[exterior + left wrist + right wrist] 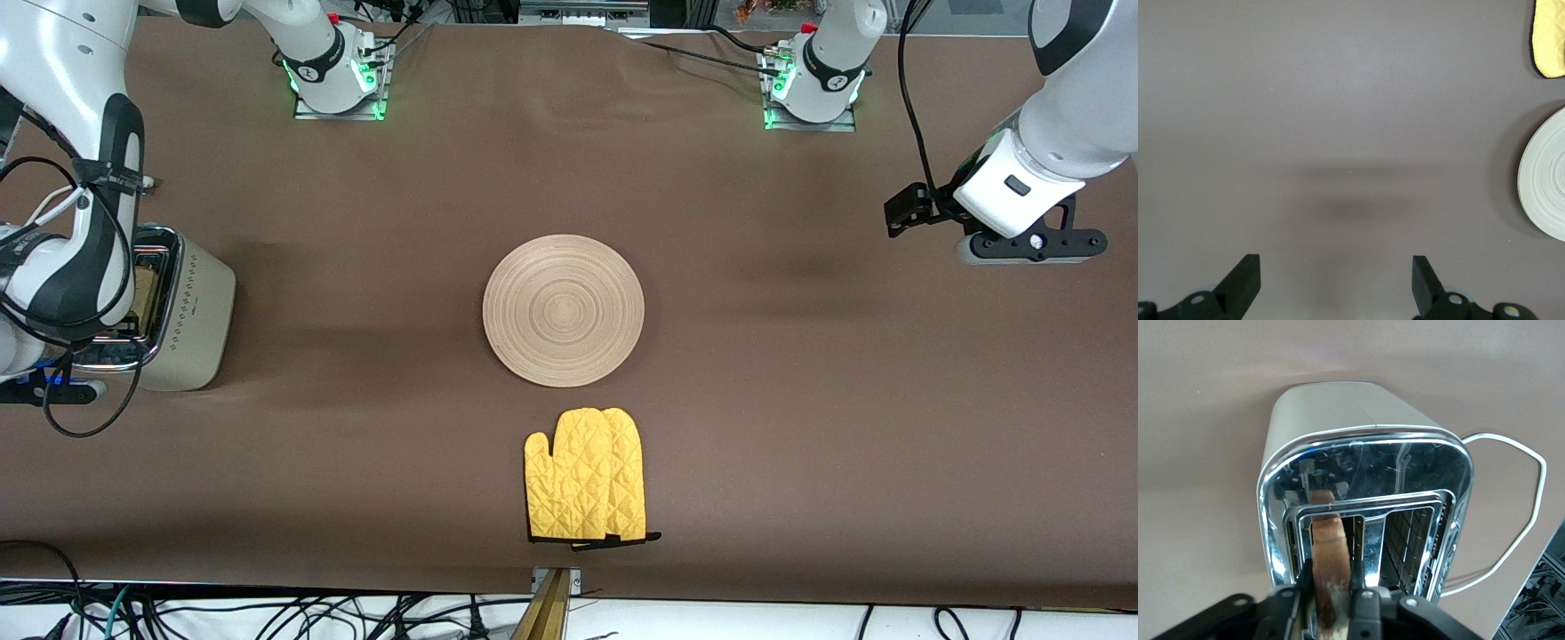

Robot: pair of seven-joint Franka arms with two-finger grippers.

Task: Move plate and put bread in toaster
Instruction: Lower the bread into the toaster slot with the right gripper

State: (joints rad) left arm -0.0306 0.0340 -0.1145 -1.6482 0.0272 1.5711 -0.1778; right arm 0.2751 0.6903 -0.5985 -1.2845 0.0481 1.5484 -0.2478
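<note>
Brown bread slice (1328,577) is pinched edge-up in right gripper (1331,603) fingers, aligned over the cream chrome-topped toaster (1365,513) slot at frame's lower centre; left gripper (1336,283) is parked, fingers spread wide, empty.

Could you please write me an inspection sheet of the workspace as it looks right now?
Surface: brown table.
Plate: bare, mid-table.
Toaster: at the right arm's end.
Bread: upright, going into one toaster slot.
Clutter: yellow mitt, nearer the camera than the plate.
Right hand: shut on the bread, over the toaster.
Left hand: open, waiting over bare table.
Cables: white cord beside the toaster.
Surroundings: cable tangle past the table's near edge.
</note>
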